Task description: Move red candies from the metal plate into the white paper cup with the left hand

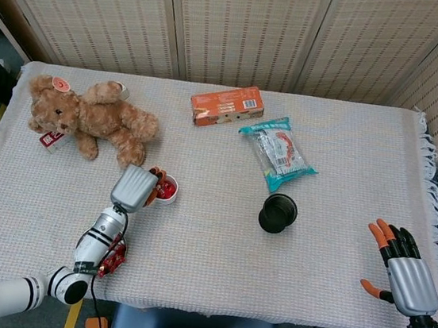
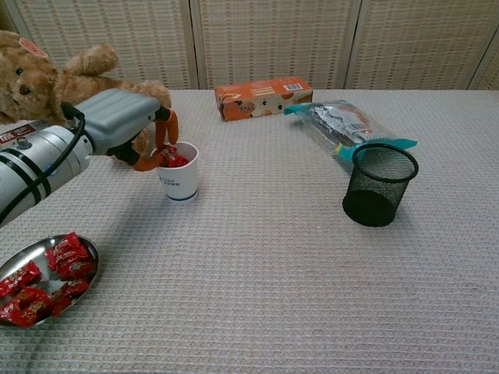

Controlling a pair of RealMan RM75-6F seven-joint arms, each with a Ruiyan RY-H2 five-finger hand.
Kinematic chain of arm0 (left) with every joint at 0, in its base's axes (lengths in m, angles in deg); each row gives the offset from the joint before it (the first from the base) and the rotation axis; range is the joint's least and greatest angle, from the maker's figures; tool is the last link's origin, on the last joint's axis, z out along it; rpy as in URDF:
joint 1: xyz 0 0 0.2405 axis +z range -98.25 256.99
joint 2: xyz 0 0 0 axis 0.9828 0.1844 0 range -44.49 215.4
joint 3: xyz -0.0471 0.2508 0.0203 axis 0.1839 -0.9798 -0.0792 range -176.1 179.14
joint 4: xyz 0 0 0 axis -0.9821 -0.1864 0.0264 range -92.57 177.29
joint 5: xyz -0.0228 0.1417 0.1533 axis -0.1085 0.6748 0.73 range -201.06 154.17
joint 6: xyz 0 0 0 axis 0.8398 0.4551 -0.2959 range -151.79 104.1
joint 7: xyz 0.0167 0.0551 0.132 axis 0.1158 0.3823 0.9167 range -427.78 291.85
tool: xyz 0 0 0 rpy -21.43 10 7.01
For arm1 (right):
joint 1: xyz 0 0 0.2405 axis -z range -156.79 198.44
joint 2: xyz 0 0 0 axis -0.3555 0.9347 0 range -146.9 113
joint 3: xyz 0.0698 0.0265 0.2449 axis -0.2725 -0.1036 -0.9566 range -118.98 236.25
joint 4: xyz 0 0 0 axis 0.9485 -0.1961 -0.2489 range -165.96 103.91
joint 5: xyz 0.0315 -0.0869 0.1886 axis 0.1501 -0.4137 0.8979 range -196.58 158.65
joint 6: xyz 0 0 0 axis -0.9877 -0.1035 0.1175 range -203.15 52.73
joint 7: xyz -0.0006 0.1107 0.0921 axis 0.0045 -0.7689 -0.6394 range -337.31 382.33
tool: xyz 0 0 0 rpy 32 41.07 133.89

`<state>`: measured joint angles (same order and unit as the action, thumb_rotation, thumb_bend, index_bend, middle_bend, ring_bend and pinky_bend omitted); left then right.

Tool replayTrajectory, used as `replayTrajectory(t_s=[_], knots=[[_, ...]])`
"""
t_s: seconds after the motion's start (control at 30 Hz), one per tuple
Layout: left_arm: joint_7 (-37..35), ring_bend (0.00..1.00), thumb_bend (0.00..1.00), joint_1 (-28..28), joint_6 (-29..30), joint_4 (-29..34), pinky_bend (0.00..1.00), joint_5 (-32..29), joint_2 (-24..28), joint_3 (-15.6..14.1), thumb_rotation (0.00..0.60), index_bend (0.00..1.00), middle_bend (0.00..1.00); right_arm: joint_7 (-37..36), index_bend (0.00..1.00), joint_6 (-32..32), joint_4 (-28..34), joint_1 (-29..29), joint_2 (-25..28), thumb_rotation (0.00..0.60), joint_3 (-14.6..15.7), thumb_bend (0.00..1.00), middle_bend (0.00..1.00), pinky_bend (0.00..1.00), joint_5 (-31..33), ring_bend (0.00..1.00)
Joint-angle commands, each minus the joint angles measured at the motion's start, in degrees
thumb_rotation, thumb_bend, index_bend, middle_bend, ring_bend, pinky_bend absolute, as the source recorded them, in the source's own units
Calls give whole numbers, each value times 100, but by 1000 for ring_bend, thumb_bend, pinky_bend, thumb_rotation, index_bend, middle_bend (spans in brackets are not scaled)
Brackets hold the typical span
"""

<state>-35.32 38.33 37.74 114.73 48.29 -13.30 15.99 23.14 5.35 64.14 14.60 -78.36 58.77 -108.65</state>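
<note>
The white paper cup (image 1: pixel 166 194) (image 2: pixel 179 179) stands left of centre with red candies inside. My left hand (image 1: pixel 132 187) (image 2: pixel 121 123) is at the cup's left rim. Its orange fingertips (image 2: pixel 161 140) dip into the cup's mouth and let a red candy (image 2: pixel 165 160) go there. The metal plate (image 2: pixel 87 248) with several red candies (image 2: pixel 47 279) lies at the near left. In the head view my left forearm hides most of the plate (image 1: pixel 115 262). My right hand (image 1: pixel 404 271) rests open at the table's near right corner, holding nothing.
A teddy bear (image 1: pixel 88 120) (image 2: pixel 54 82) lies at the back left, just behind my left hand. An orange box (image 1: pixel 226 106) (image 2: pixel 263 97) and a teal snack packet (image 1: pixel 278 153) (image 2: pixel 347 125) lie further back. A black mesh pen cup (image 1: pixel 278 213) (image 2: pixel 380 184) stands right of centre.
</note>
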Motion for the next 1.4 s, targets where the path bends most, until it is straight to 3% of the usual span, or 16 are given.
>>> replayTrajectory(t_s=[0.03, 0.2, 0.5, 0.6, 0.73, 0.87, 1.03, 1.17, 1.4], knots=[[-3, 848, 384, -38, 2, -22, 1000, -54, -29, -7, 600, 327, 372, 0, 0, -3, -7, 0, 1, 600, 0, 45, 0, 0, 4, 0], [-100, 848, 384, 12, 231, 227, 1000, 135, 70, -103, 600, 290, 323, -6, 0, -48, -21, -21, -4, 600, 2, 45, 0, 0, 11, 0], [70, 848, 384, 314, 710, 1369, 1000, 450, 627, -405, 600, 274, 311, 3, 0, 42, 21, 10, 16, 600, 56, 45, 0, 0, -133, 0], [-27, 848, 384, 609, 1050, 1788, 1000, 729, 916, -699, 600, 274, 311, -26, 0, 86, 30, 29, 36, 600, 88, 45, 0, 0, -207, 0], [-703, 848, 384, 1254, 1465, 2308, 1000, 1142, 1440, -1454, 600, 258, 313, -88, 0, 143, 27, 48, 63, 600, 129, 44, 0, 0, -314, 0], [-956, 848, 385, 1783, 1798, 2285, 1000, 1506, 1680, -2105, 600, 249, 316, -98, 0, 172, 33, 52, 68, 600, 162, 45, 0, 0, -407, 0], [-1012, 849, 383, 2268, 1948, 2070, 1000, 1644, 1709, -2566, 600, 234, 310, -79, 0, 145, 46, 32, 49, 600, 207, 45, 0, 0, -504, 0], [-1012, 848, 385, 2485, 1867, 1860, 1000, 1618, 1659, -2712, 600, 209, 287, -54, 0, 97, 49, 9, 36, 600, 226, 45, 0, 0, -529, 0], [-758, 847, 387, 2510, 1664, 1503, 1000, 1592, 1371, -2479, 600, 182, 250, -63, 0, 167, 57, 31, 19, 600, 236, 45, 0, 0, -576, 0]])
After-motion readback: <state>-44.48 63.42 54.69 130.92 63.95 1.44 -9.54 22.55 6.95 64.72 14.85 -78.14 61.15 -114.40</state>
